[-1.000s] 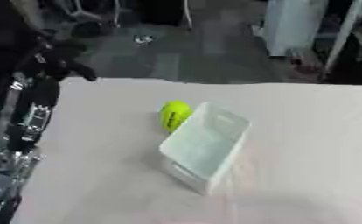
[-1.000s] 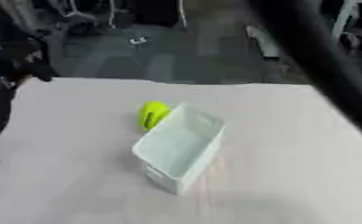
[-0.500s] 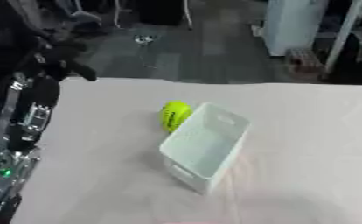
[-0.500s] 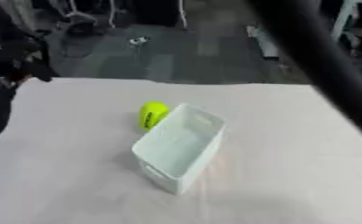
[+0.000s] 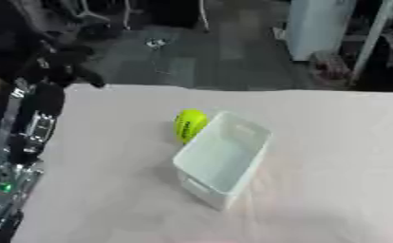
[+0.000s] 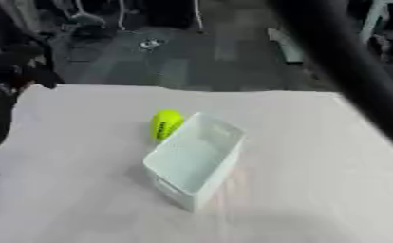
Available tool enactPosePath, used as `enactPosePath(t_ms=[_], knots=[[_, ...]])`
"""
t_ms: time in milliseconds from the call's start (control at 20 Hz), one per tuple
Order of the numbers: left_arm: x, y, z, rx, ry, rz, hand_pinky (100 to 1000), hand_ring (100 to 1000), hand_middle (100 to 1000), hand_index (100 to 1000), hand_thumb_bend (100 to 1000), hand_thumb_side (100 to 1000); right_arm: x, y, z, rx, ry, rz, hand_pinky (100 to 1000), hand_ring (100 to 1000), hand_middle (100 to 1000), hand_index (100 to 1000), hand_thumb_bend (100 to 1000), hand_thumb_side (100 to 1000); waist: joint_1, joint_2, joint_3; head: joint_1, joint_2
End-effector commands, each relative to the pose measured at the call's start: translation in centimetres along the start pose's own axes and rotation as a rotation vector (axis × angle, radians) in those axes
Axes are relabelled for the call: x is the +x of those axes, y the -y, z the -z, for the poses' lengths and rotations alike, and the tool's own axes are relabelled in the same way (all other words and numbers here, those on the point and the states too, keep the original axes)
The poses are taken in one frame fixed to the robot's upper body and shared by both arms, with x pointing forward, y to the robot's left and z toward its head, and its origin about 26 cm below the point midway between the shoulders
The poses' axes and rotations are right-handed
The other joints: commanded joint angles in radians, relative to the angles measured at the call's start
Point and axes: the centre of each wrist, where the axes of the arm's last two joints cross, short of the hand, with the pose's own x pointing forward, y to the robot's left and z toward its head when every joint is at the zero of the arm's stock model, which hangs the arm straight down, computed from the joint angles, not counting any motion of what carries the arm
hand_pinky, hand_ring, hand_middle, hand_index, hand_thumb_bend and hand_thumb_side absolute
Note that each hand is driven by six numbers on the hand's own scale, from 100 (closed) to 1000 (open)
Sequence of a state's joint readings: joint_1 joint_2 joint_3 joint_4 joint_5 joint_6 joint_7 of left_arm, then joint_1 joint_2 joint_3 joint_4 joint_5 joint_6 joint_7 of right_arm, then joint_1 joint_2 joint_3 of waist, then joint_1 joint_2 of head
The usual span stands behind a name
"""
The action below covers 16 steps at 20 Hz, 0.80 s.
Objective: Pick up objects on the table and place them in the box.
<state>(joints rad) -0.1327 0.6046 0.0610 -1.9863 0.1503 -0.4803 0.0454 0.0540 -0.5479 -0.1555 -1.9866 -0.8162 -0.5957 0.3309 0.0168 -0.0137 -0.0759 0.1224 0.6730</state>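
Touching the white box [image 5: 223, 163], a yellow ball [image 5: 189, 124] sits; left robot hand [image 5: 63, 66] grip unclear.

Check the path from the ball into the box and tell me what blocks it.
Nothing visible blocks it. The ball lies on the table against the outside of the box, at its far left wall; only that wall has to be cleared. The box looks empty.

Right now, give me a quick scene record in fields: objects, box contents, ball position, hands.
objects: yellow-green ball; white rectangular plastic box; pale table
box contents: nothing visible inside
ball position: on the table, outside the box, against its far-left end
left hand: dark, blurred, at the table's far-left corner; fingers unclear
right hand: not seen; only a dark blurred bar crosses the right eye view's upper right
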Motion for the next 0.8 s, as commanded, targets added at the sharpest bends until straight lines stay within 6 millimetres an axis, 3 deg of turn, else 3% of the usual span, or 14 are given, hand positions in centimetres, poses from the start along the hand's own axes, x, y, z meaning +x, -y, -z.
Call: enactPosePath(t_ms=[50, 250, 700, 800], knots=[[1.1, -2.0, 1.9, -0.103, 0.039, 0.087, 631, 571, 753, 796, 100, 743, 0.6, 0.3, 0.5, 0.018, 0.009, -0.025, 189, 446, 513, 648, 100, 952, 0.004, -0.005, -0.005, -0.009, 0.009], [1.4, -3.6, 3.3, -0.236, 0.022, 0.146, 641, 578, 761, 805, 100, 745, 0.6, 0.3, 0.8, 0.026, 0.007, -0.025, 189, 446, 513, 648, 100, 952, 0.012, -0.003, -0.017, -0.002, 0.006], [-1.8, -8.0, 5.5, -0.559, -0.042, 0.335, 703, 624, 791, 841, 100, 752, 0.5, 0.2, 1.5, 0.054, 0.005, -0.006, 189, 445, 513, 650, 100, 953, 0.028, -0.001, -0.05, 0.037, -0.016], [-2.2, -8.9, 6.1, -0.627, -0.027, 0.396, 745, 663, 806, 852, 100, 708, 0.6, 0.2, 1.7, 0.057, 0.007, -0.001, 190, 446, 513, 650, 100, 952, 0.031, -0.001, -0.057, 0.045, -0.017]])
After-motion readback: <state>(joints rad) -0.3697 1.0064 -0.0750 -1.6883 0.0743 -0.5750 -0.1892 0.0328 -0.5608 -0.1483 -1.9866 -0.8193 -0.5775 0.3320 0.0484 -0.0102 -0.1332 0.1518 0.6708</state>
